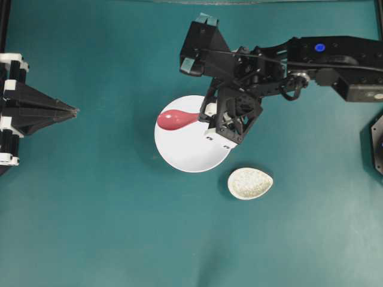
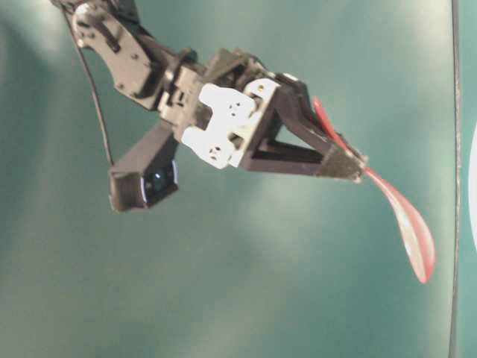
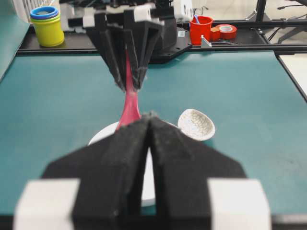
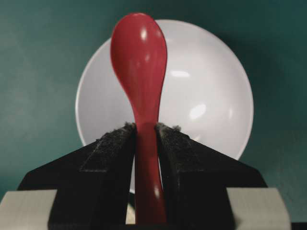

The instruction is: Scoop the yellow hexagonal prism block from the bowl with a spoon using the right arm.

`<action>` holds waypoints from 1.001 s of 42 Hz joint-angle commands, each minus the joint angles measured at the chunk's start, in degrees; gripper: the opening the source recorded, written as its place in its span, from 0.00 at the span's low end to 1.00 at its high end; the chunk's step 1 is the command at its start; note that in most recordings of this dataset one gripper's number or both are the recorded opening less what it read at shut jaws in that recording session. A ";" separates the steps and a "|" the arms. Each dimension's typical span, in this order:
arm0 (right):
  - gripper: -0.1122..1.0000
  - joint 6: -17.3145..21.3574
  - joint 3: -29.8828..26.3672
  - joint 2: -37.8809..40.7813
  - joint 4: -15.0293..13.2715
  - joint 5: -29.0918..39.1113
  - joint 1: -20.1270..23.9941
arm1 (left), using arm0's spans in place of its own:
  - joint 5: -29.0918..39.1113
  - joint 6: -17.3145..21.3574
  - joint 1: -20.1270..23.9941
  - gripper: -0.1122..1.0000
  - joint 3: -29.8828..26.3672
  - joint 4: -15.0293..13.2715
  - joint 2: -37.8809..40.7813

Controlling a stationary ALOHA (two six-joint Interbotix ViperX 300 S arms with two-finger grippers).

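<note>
My right gripper (image 1: 207, 119) is shut on the handle of the pink-red spoon (image 1: 176, 119). It holds the spoon above the white bowl (image 1: 185, 154), with the scoop over the bowl's left rim. In the right wrist view the spoon (image 4: 139, 52) sticks out from between the pads of the right gripper (image 4: 146, 127), in front of the bowl (image 4: 206, 96). The table-level view shows the spoon (image 2: 406, 220) tilted downward from the right gripper (image 2: 361, 170). The yellow hexagonal prism block shows in no view. My left gripper (image 1: 76, 110) rests shut at the table's left, well away from the bowl.
A small speckled off-white spoon rest (image 1: 250, 183) lies just right of and below the bowl. In the left wrist view, stacked yellow and blue cups (image 3: 47, 24), a red cup (image 3: 200, 28) and a tape roll (image 3: 225, 31) stand beyond the far table edge.
</note>
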 commanded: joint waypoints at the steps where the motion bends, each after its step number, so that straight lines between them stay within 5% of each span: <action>1: 0.31 0.09 -0.18 -2.11 0.09 -0.35 0.18 | -0.18 0.00 0.00 0.10 -0.88 0.18 0.26; 42: 0.31 0.00 0.00 -3.60 -0.09 -0.35 0.18 | -0.18 0.00 0.00 0.10 -0.79 0.18 0.26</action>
